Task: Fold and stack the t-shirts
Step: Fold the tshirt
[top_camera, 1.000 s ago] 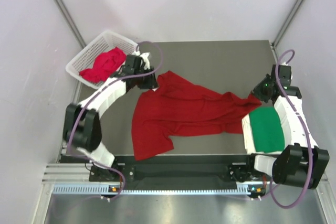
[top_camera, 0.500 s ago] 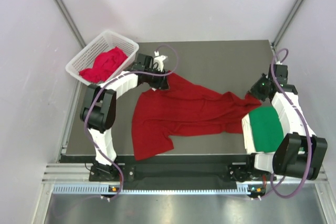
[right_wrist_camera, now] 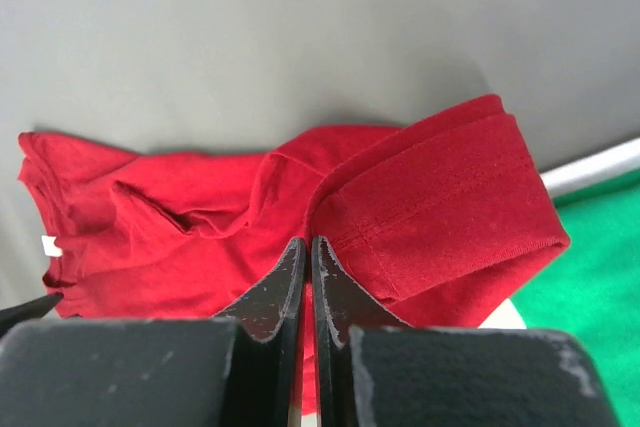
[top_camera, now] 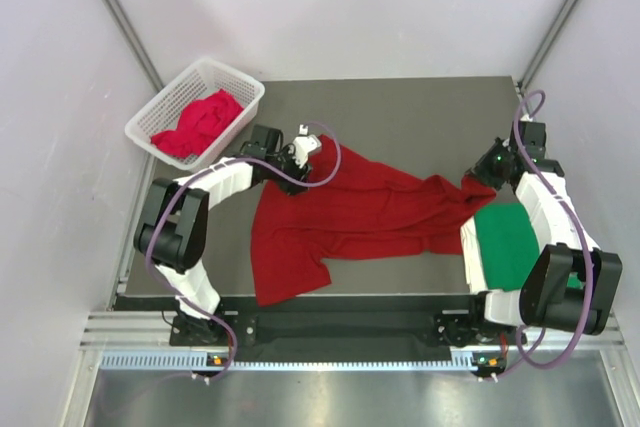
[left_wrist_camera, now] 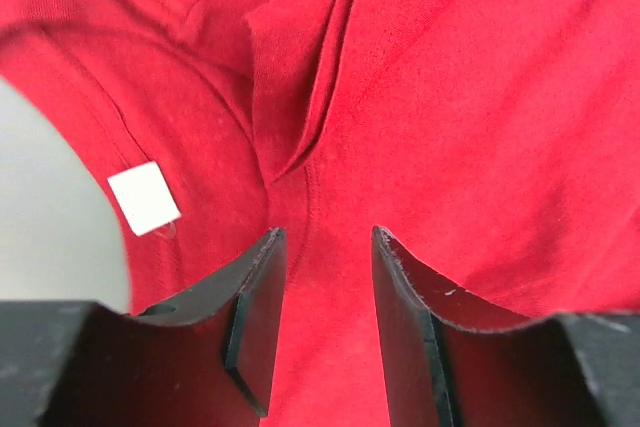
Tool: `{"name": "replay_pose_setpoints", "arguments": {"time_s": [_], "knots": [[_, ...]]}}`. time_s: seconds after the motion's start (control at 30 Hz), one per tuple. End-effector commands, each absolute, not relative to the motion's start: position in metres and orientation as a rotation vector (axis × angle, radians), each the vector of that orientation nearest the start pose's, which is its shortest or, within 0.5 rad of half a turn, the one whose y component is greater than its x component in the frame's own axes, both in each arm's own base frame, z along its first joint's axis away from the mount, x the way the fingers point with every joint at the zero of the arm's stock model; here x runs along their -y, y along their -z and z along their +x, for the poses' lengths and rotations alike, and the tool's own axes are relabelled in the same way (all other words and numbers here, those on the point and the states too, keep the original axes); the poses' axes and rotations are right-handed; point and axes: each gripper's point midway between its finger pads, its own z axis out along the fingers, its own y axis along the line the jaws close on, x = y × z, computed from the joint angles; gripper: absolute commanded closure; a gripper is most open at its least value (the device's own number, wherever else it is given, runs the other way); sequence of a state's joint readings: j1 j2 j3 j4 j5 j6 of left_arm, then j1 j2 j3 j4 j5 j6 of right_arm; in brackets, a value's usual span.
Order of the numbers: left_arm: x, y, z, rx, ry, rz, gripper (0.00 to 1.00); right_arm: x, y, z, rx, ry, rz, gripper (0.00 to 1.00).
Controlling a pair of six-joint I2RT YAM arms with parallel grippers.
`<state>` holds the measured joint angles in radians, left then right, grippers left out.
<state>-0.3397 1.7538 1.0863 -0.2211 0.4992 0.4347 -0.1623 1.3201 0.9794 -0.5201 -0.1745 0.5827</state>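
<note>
A dark red t-shirt (top_camera: 350, 212) lay spread and rumpled across the middle of the tabletop (top_camera: 420, 112), its near edge close to the tabletop's front rim. The left pincer (left_wrist_camera: 327, 237) stood at the shirt's far left corner, jaws apart above the cloth by the collar fold, just right of the white label (left_wrist_camera: 145, 197). The right pincer (right_wrist_camera: 308, 245) was at the shirt's right tip, closed on the hemmed edge, which bunched around its fingers. Beyond the shirt's far edge the tabletop was bare grey. A folded green t-shirt (top_camera: 508, 242) lay just in front of the shirt's right tip. A white basket (top_camera: 235, 82) holding a pinkish red t-shirt (top_camera: 200, 122) stood off the shirt's far left corner.
</note>
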Motion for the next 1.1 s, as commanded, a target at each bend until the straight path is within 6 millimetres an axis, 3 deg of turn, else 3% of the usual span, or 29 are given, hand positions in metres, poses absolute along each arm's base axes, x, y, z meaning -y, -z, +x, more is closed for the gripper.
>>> {"name": "replay_pose_setpoints", "arguments": {"time_s": [0.0,0.3,0.67,1.07], "knots": [[0.213,-0.079,0.385,-1.862,0.524,1.324,0.56,0.005,-0.138,0.350,-2.293,-0.417,0.794,1.00],[0.227,-0.083,0.411,-1.700,0.476,1.385,0.55,0.004,-0.139,0.351,-2.289,-0.425,0.781,1.00],[0.233,-0.069,0.402,-1.659,0.519,1.489,0.54,0.002,-0.138,0.355,-2.298,-0.438,0.771,1.00],[0.242,-0.050,0.411,-1.648,0.471,1.550,0.56,0.002,-0.135,0.356,-2.299,-0.445,0.772,1.00]]}}
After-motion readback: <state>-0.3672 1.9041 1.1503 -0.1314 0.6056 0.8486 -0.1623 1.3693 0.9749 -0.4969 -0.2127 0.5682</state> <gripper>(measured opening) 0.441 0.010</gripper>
